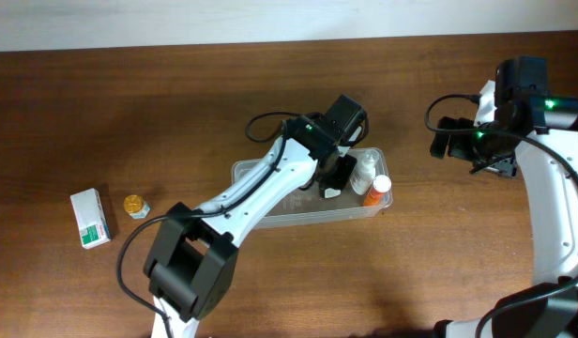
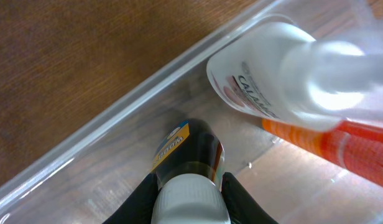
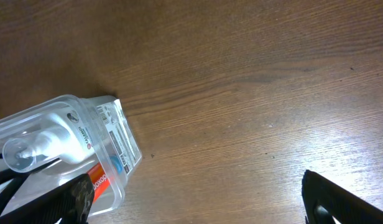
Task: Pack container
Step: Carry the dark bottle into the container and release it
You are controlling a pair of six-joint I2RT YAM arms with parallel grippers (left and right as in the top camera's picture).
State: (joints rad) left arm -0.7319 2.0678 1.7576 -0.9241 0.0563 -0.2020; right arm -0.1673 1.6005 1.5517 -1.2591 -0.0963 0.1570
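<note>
left tool [image 2: 190, 186]: pinching a dark bottle [image 2: 189, 152] at its white cap, inside the container [image 2: 117, 112].
step, as judged: setting the bottle down. next calls for spreading the tool, then a straight lift.
just beyond the tool: white bottle [image 2: 266, 68] and orange bottle [image 2: 341, 146], touching.
right tool [image 3: 204, 199]: spread, empty, over bare bench [image 3: 253, 74], container off to one side.
hidden: the dark bottle's base. labels blurred.

Robot manipulation lab bench: the cabled left arm [image 1: 261, 188] is reaching in from 7 o'clock and the right arm [image 1: 561, 207] is standing at 3 o'clock, over a wooden table [image 1: 439, 253] adjoining a pale wall [image 1: 270, 19] at 12 o'clock.
</note>
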